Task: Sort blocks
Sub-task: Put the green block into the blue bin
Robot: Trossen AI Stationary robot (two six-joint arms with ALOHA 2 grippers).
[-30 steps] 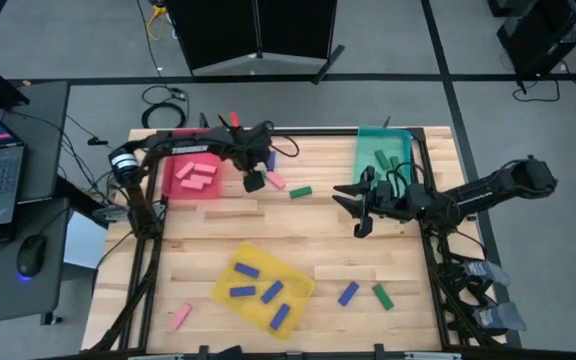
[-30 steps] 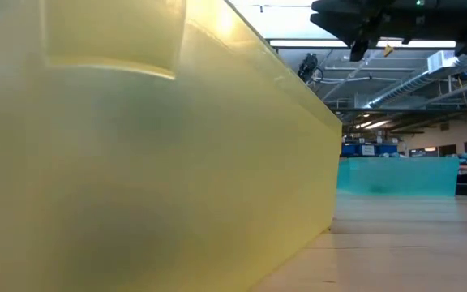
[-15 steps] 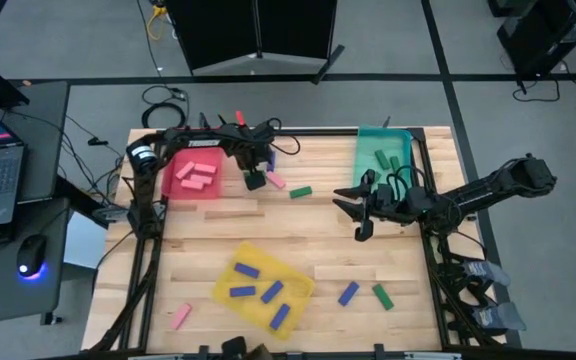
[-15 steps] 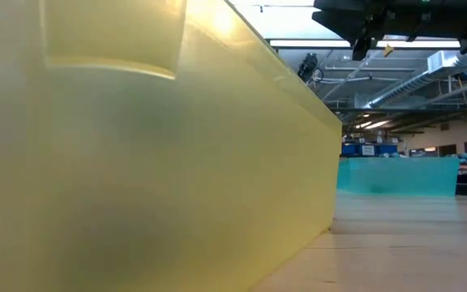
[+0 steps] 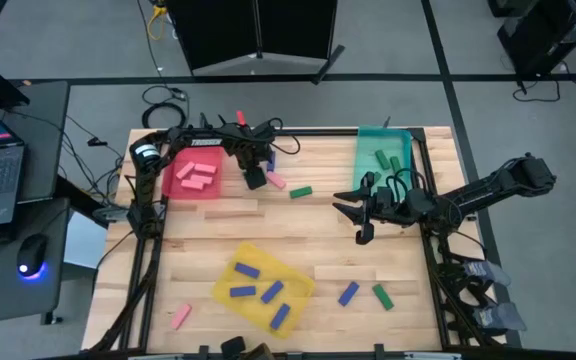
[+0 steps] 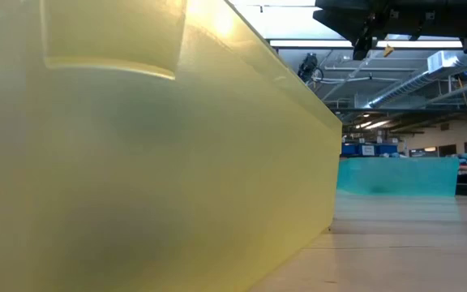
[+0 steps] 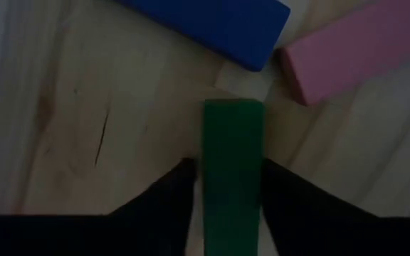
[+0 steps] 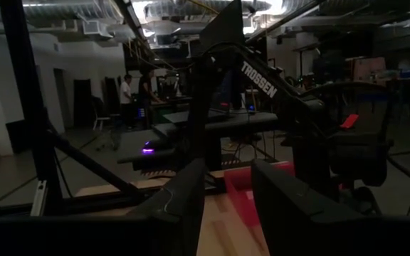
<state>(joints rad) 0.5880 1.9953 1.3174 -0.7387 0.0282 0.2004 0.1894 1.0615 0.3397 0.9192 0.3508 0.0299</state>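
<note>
Left pincer (image 5: 255,178) is low over the far part of the bench (image 5: 208,240), just beside the red tray (image 5: 192,177), with its two fingers apart and a green block (image 7: 232,171) standing between them; whether the fingers (image 7: 164,206) press on it cannot be told. Just beyond that block's end lie a blue block (image 7: 212,25) and a pink block (image 7: 358,50), both flat on the wood and close together. Right pincer (image 5: 353,211) hangs above the bench in front of the teal tray (image 5: 383,157), its fingers spread with nothing between them.

Several pink blocks (image 5: 196,173) lie in the red tray, green ones (image 5: 385,158) in the teal tray, and blue ones (image 5: 259,293) in the yellow tray (image 5: 264,289) near the front edge. Loose on the bench are a green block (image 5: 301,192) near the middle, a blue block (image 5: 348,293) and a green block (image 5: 382,295) side by side at the front, and a pink block (image 5: 179,317) at the front left corner. From bench height the yellow tray's wall fills most of the view, with the teal tray farther off.
</note>
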